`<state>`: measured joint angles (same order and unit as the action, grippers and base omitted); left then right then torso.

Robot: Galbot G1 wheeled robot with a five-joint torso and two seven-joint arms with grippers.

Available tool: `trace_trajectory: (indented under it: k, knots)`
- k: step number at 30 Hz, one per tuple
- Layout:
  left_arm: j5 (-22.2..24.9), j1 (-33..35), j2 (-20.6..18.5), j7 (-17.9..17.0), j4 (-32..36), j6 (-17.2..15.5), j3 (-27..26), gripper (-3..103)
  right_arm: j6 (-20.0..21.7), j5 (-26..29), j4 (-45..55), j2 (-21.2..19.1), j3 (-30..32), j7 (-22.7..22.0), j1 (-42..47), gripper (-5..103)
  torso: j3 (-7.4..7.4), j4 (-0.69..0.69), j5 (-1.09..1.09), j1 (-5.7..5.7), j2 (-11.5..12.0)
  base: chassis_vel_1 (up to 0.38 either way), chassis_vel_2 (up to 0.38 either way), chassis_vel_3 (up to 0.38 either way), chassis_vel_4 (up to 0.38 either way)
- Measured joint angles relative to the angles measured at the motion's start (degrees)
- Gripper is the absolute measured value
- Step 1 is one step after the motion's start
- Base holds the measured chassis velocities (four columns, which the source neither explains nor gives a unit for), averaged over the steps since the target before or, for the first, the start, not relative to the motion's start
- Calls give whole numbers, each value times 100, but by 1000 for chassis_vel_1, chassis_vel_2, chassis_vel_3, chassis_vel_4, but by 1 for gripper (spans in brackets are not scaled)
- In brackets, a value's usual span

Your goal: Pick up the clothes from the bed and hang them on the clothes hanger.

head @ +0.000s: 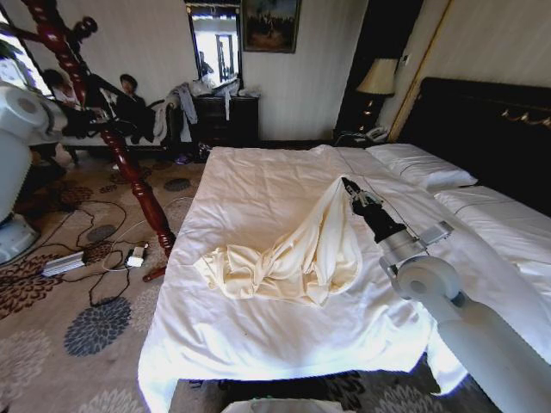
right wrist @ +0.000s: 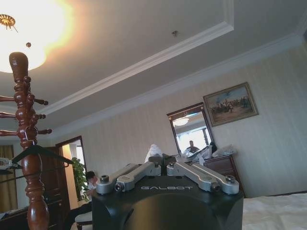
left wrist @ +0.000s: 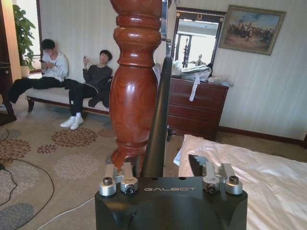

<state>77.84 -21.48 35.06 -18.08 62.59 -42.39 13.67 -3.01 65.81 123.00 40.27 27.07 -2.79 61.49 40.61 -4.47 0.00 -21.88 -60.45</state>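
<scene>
On the bed [head: 258, 335], my right end effector [head: 353, 191] pinches a raised peak of the cream shirt [head: 293, 258], fingers closed. My left wrist view shows my left end effector [left wrist: 165, 179] closing on the black clothes hanger [left wrist: 158, 124] beside the wooden coat stand [left wrist: 132, 86].

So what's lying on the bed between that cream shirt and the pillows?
Nothing but bare white sheet. In the head view, the clothes sit mid-bed, lifted by the right gripper; the stretch to the pillows is bare.
</scene>
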Motion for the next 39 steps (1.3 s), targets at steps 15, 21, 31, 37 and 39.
trace_trajectory:
  k: [15,21,31,37,39]
  knots:
    - [109,-162,101,11,-39,5,89,19,-7,-67,-124,35,-22,2,-16,0,0,1,0,0,0,0,0,0,0]
    - [138,-68,72,-5,186,28,-51,19,-21,-127,-181,62,-33,6,-3,0,0,0,0,0,0,0,0,0,0]
    - [327,643,-234,-281,1439,407,-885,19,-32,-150,-188,57,-14,8,21,0,0,1,-1,0,0,0,0,0,0]
    - [637,1093,-579,-309,2196,643,-1277,19,-36,-210,-181,62,-8,9,61,0,-1,-2,0,0,-1,0,0,0,0]
    - [976,1461,-906,-232,2726,746,-1584,19,-37,-233,-194,78,-11,10,88,0,-1,2,0,0,-1,0,0,0,0]
